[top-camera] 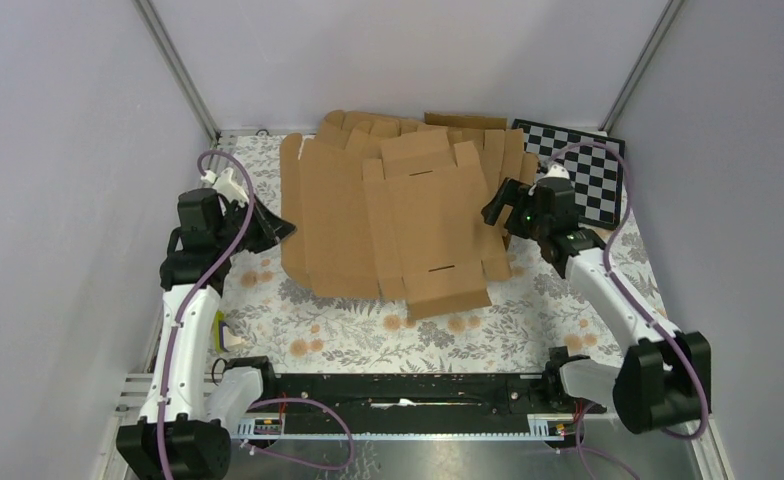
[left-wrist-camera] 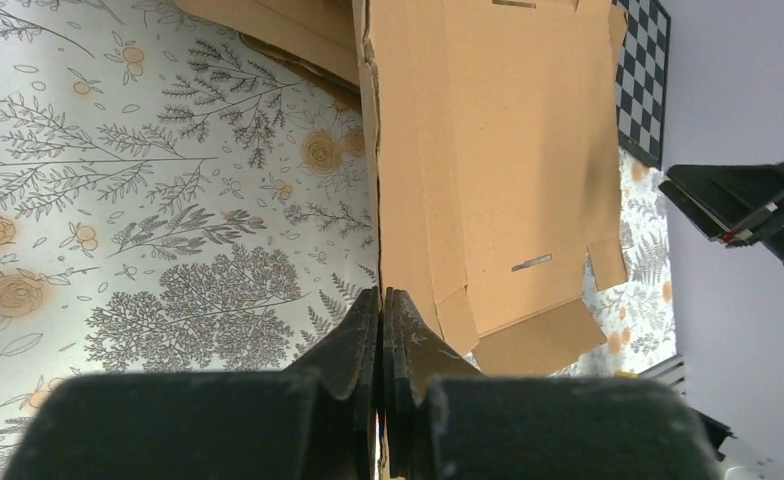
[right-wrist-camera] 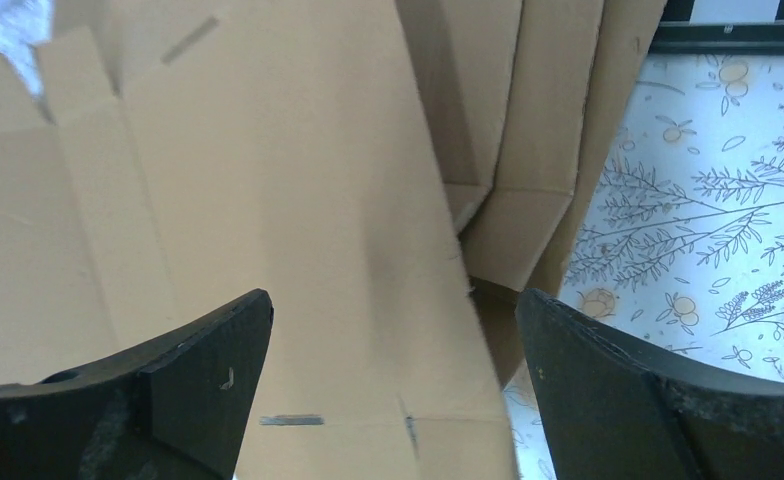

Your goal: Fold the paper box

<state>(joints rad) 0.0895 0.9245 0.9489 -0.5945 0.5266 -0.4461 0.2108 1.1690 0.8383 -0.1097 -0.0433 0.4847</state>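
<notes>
The paper box (top-camera: 430,225) is the top sheet on the pile of flat blanks (top-camera: 333,215), mid-table toward the far side. It is held up off the table by its left edge, with nothing folded yet. Long axis runs left-to-right, slightly skewed. The near end sticks out past the pile's near edge over the floral table cover (top-camera: 348,335).

Your left gripper is the nearer one. Your right gripper sits at the sheet's right edge, jaws wide apart, nothing held. The right wrist view agrees: the fingers (right-wrist-camera: 208,370) straddle bare cardboard, with the sheet's edge and lower blanks showing in the gap.

Your left gripper (top-camera: 286,230) has its fingers pressed together, tips at the pile's left edge. As far as I can judge, that edge belongs to the box itself. The box's own left edge is right at the tips. From the left wrist view a thin edge is pinched between the tips.

So the box lies left of your right tool and right of your left one. My read: the first fold is not yet begun, and the left arm has the shorter reach to a side flap, coming in along the long axis. Risk: dragging a lower blank along with it.
</notes>
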